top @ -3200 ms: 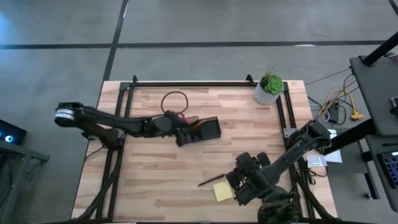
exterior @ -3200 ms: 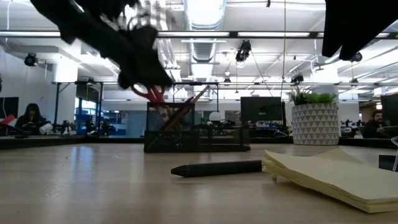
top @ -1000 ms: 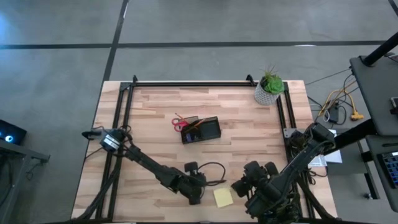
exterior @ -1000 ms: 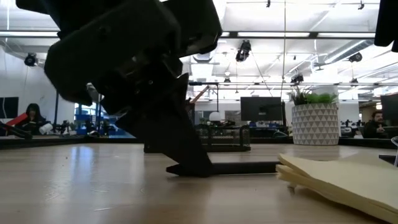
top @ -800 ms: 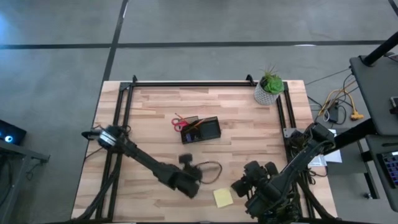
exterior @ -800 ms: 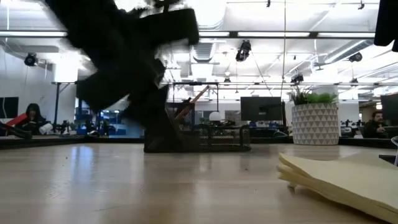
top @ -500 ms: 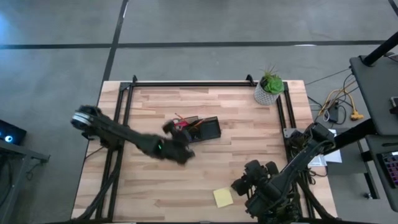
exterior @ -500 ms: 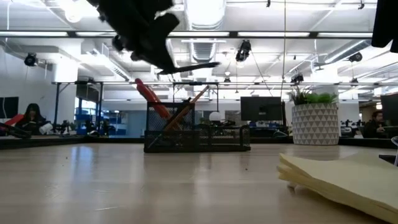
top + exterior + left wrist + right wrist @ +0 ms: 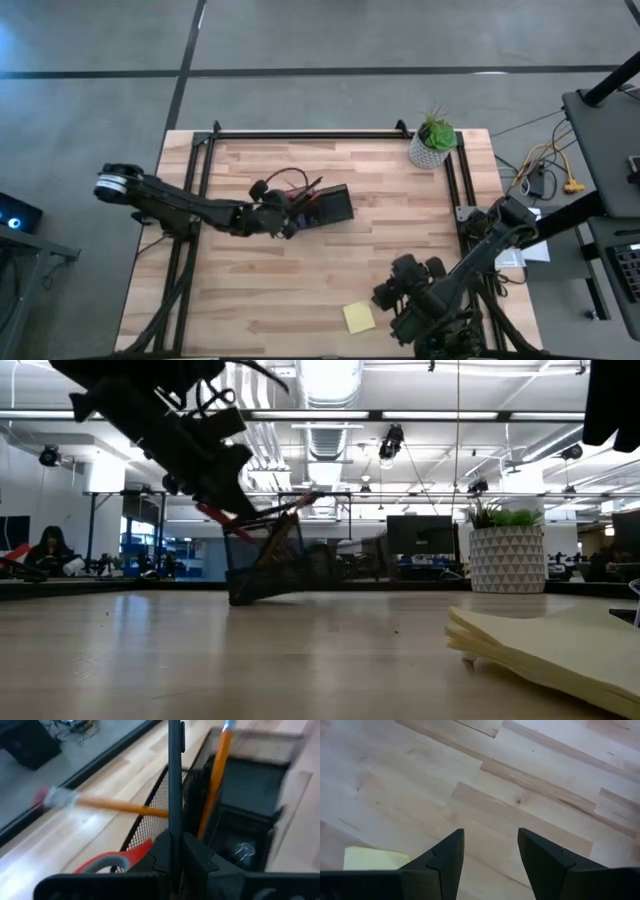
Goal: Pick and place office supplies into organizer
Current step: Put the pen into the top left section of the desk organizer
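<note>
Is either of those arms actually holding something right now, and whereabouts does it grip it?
The left gripper pinches a dark pen near one end, over the organizer. The right gripper is open and empty.

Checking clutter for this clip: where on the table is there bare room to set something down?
Bare wood runs between the organizer and the plant, and across the near-left corner, left of the sticky pad. It is crowded at the organizer, where the left gripper holds a pen.

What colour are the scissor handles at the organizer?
Red. The scissor handles show best in the left wrist view, beside the black mesh organizer.
</note>
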### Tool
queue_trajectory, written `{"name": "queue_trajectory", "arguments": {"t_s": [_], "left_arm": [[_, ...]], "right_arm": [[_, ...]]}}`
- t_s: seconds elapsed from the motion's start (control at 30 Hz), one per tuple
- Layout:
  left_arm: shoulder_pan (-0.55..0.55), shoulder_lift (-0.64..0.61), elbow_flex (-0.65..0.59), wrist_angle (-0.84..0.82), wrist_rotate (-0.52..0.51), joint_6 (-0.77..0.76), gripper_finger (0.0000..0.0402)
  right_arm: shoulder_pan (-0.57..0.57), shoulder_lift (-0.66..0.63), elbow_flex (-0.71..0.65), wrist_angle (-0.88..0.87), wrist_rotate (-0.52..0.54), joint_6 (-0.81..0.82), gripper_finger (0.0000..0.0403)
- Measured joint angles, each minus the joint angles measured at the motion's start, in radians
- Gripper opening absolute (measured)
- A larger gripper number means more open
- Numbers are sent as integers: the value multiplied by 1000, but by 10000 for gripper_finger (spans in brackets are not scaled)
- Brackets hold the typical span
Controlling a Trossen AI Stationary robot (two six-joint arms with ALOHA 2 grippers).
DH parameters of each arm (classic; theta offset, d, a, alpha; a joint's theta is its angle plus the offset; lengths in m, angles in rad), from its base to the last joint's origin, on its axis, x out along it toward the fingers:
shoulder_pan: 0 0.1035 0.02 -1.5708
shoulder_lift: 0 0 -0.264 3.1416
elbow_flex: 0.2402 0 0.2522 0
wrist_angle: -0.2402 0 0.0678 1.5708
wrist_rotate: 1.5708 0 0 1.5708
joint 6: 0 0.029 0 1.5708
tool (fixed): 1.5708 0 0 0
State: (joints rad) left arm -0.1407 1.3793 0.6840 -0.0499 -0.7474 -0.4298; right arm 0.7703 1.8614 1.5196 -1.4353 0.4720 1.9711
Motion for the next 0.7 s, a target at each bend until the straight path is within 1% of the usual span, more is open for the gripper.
{"name": "queue_trajectory", "arguments": {"t_s": [0.1, 0.3, 0.37, 0.57, 0.7], "left_arm": [[2, 20, 3, 35, 1, 2, 8], [26, 42, 7, 40, -18, -1, 10], [37, 53, 7, 48, -22, -2, 25], [47, 78, 16, 51, -28, -2, 91], [48, 80, 40, 35, -8, 12, 111]], "right_arm": [[-10, 0, 0, 1, 0, -15, 180], [-21, 0, 0, 3, -1, -27, 180], [-23, 0, 0, 3, -1, -36, 180], [-27, 0, 0, 3, -1, -45, 180], [-27, 0, 0, 2, -1, -46, 180]]}}
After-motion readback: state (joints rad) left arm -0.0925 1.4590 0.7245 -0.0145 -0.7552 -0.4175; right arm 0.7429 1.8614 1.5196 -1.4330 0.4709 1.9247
